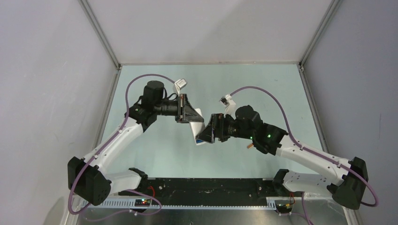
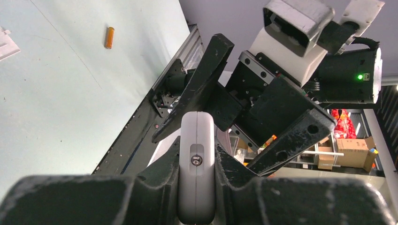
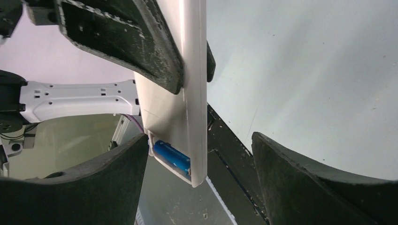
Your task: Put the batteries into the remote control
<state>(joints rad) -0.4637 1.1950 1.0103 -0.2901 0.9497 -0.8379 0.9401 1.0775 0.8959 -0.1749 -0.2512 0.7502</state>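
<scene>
My left gripper (image 1: 191, 117) is shut on the white remote control (image 1: 198, 127) and holds it in the air, tilted. In the left wrist view the remote (image 2: 197, 161) is edge-on between the pads. My right gripper (image 1: 206, 134) is open, its fingers (image 3: 300, 173) apart on either side of the remote's (image 3: 180, 105) lower end. The blue battery (image 3: 172, 157) sits in the open compartment at that end. The orange battery (image 2: 109, 37) lies alone on the table, also seen beside the right arm (image 1: 251, 146).
A flat white piece (image 2: 5, 43) lies on the table at the edge of the left wrist view. A black rail (image 1: 206, 185) runs along the near edge between the arm bases. Walls enclose the pale green table (image 1: 164, 154).
</scene>
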